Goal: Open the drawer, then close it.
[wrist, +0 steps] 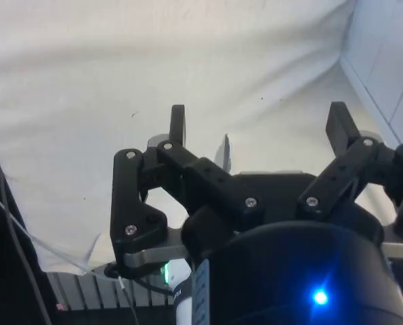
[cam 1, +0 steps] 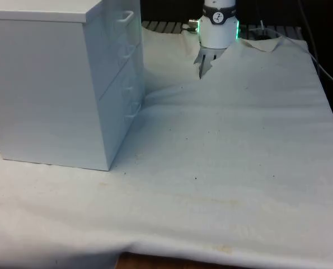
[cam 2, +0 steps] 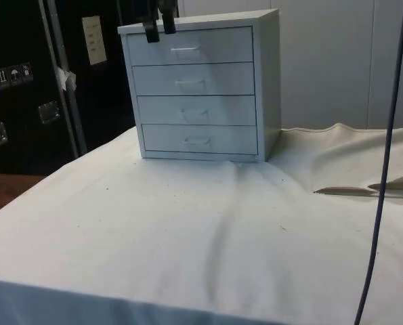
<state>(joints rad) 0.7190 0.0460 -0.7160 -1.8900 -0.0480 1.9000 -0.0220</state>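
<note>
A white chest of drawers [cam 1: 54, 84] stands on the table at the front view's left, with its four drawer fronts facing the front view's right. In the side view all the drawers [cam 2: 194, 81] sit flush and shut, each with a small white handle, the top one [cam 2: 185, 49] included. My gripper [cam 2: 159, 28] hangs high in the air, level with the chest's top edge and away from its front. It is open, with its black fingers [wrist: 177, 125] spread wide and nothing between them. Below them lies bare white cloth, and a corner of the chest [wrist: 391, 68] shows beside them.
The white cloth [cam 1: 228, 145] is rumpled into low folds in front of the chest. A dark cable [cam 2: 384, 169] hangs down at the side view's right. The robot's base [cam 1: 217, 25] stands at the table's far end.
</note>
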